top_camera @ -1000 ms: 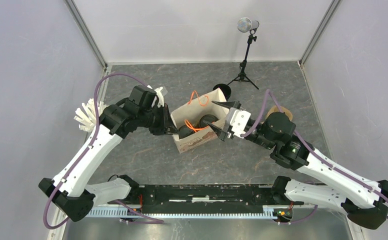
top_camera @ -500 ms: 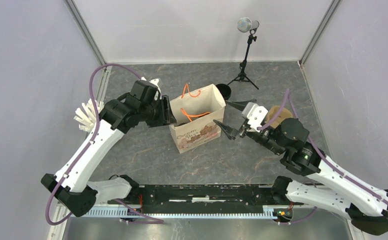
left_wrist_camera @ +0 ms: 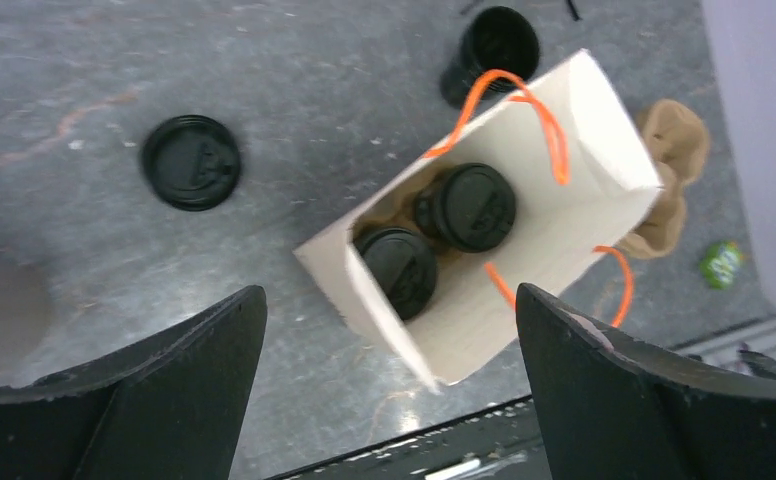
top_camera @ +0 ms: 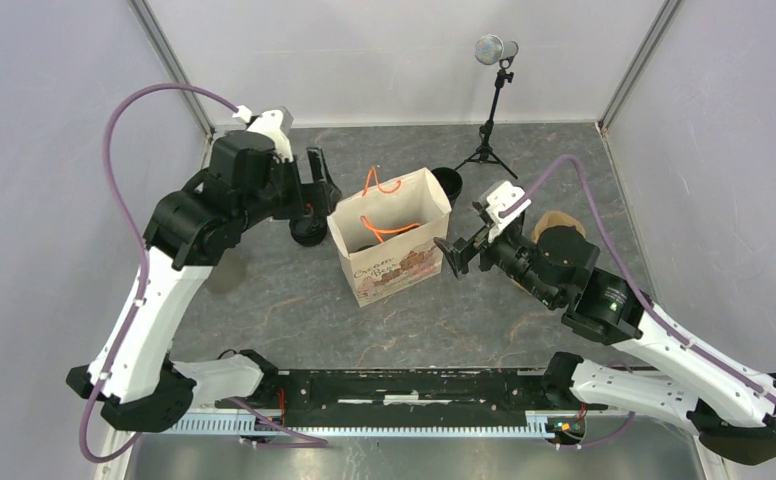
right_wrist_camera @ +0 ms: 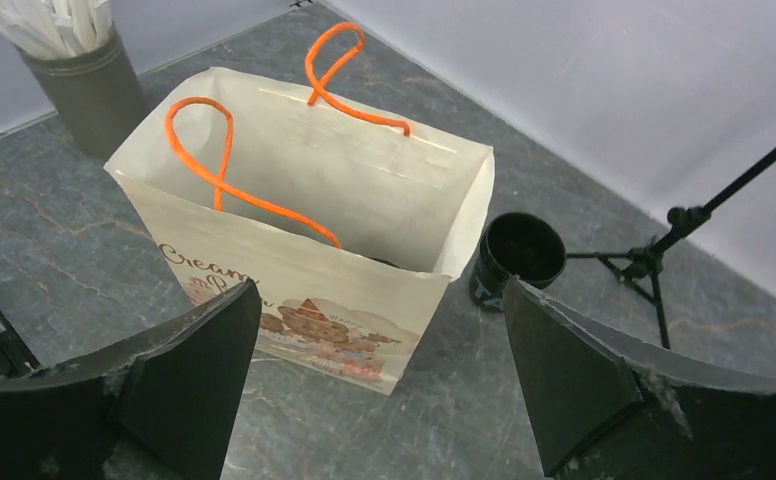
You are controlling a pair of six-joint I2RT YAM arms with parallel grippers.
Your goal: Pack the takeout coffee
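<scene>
Two coffees in the bag, a third left of it on the grey marbled table [top_camera: 294, 300]

The stiff beige paper bag [left_wrist_camera: 574, 190] with orange cord handles stands open. Inside it are two black cups [left_wrist_camera: 464, 207], side by side, with only their round ridged plastic lids showing and their bodies hidden. From the right wrist the bag's printed front wall hides them almost altogether. A third lidded cup [left_wrist_camera: 191, 162] stands on the table left of the bag, and a lidless black cup [right_wrist_camera: 519, 258] sits at its far right corner. The brown moulded-pulp carrier [left_wrist_camera: 676, 150] is partly hidden behind the right arm. A grey pot of white straws [right_wrist_camera: 74, 75] is cut off at the frame edge. The left gripper [left_wrist_camera: 389, 298] hangs left of the bag with its jaws spread wide and empty. The right gripper [right_wrist_camera: 382, 290], on the bag's right, is likewise released.
</scene>
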